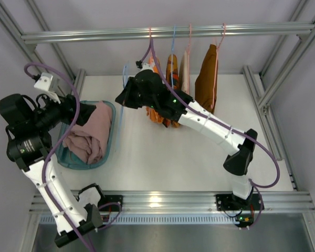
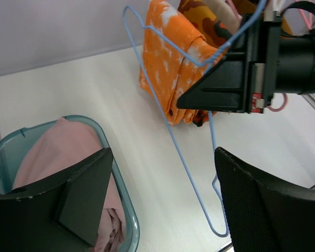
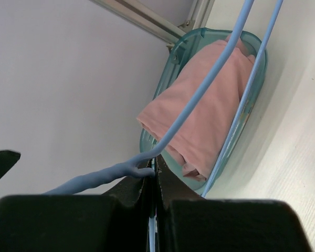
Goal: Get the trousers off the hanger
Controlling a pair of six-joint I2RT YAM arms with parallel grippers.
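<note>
The right claw [image 3: 155, 176] is clamped on the blue hanger [image 3: 110, 171], whose long axis slants down toward the open left claw [image 2: 163, 152]. The orange trousers [image 2: 168, 63] sit just behind that wire, nearer the right claw. The pink pair [image 3: 199, 121] lies in the bin [image 3: 191, 39].

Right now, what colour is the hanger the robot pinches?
Light blue. The right wrist view shows the hanger best, pinched in the right gripper.

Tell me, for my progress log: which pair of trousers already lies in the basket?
The pale pink pair lies in the teal basket; the orange pair is outside it, beside the blue hanger.
</note>
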